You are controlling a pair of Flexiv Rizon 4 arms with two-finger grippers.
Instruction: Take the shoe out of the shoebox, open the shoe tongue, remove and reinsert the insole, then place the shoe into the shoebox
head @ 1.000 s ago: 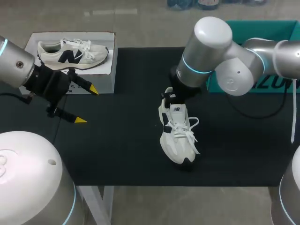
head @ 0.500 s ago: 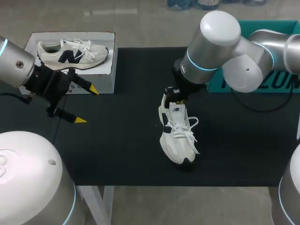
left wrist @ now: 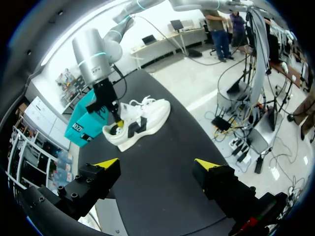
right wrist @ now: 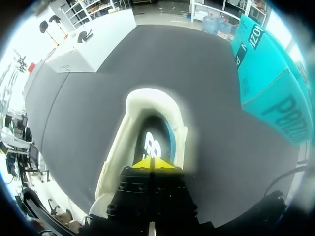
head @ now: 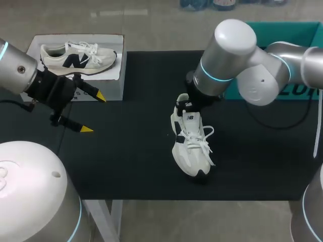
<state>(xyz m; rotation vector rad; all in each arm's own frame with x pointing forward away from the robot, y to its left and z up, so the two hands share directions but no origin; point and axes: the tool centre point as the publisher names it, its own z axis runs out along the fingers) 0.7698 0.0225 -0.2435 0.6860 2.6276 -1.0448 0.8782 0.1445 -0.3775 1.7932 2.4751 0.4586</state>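
Note:
A white sneaker lies on the black mat mid-table, toe toward the front edge. My right gripper is at its heel opening. In the right wrist view the yellow tips are pressed together, shut, just over the insole inside the shoe; nothing shows between them. The white shoebox stands at the back left. My left gripper hangs open in front of the box, holding nothing. From the left wrist, its fingers stand wide apart, with the shoe and my right gripper far ahead.
Another white sneaker stands upright on top of the shoebox. A teal box stands at the back right behind my right arm, also seen as the teal box beside the shoe. Black mat lies bare between the two grippers.
My right arm's upper joints have swung a little while its gripper stayed at the shoe's opening. The shoe and my left arm have not moved.

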